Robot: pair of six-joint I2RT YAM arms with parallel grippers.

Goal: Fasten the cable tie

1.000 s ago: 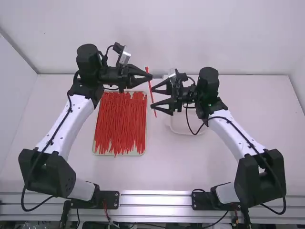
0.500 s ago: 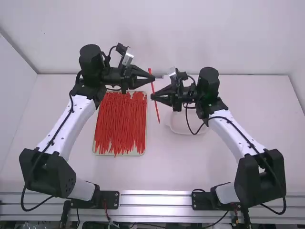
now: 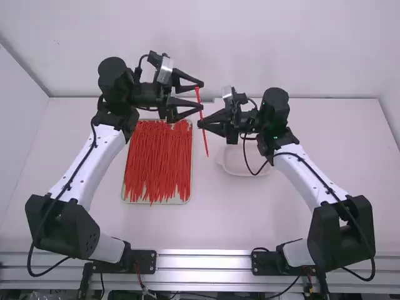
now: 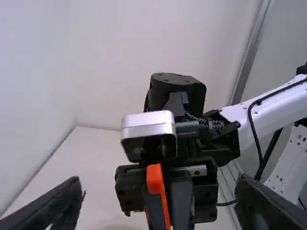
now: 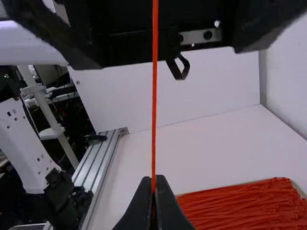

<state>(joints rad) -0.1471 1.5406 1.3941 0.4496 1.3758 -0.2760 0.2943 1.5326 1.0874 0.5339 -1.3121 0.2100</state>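
Pinching thin red plastic cable tie (image 3: 205, 140) upright in black right gripper (image 3: 201, 124), clamped tight; flanking its top end with black left gripper (image 3: 201, 95), spread wide.

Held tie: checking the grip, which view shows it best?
Right wrist view: the tie runs straight from the shut right gripper. The high view shows it whole, far off; the left wrist view, just its end.

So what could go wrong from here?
The right gripper pinches the thin cable tie at one spot, so it could pivot or slip. The open left gripper straddles its upper end and may bump it when closing. A dropped tie could land among the pile of ties.
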